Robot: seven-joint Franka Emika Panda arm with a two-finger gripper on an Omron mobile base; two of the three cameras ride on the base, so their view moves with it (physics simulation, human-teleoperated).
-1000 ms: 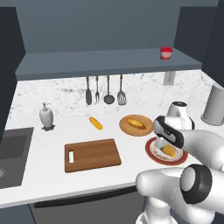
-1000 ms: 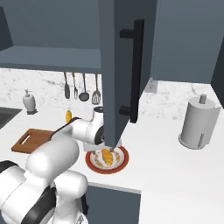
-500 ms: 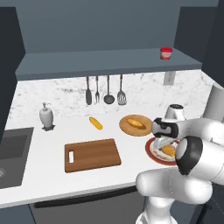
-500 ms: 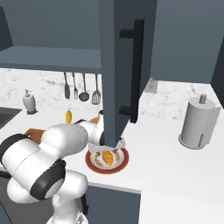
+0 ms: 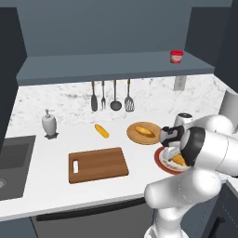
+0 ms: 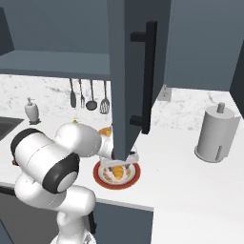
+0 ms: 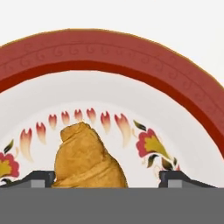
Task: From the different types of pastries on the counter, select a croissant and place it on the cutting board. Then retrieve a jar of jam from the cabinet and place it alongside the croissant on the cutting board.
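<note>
Fingertips [image 7: 41, 177] of my two-finger gripper [image 7: 105, 179] stand wide apart on either side of the golden-brown ridged croissant [image 7: 87, 157], not visibly pressing it, as it lies on the red-rimmed flowered plate [image 7: 175, 92]. Left of the plate on the speckled white counter [image 5: 56, 186] I see the brown rectangular cutting board [image 5: 98, 165]. Farther back, the red-lidded jam jar [image 5: 176, 56] sits on the dark blue-grey cabinet shelf [image 5: 107, 65].

The croissant [image 7: 87, 159] lies on a plate [image 7: 183, 94], right of the cutting board [image 5: 98, 164].
</note>
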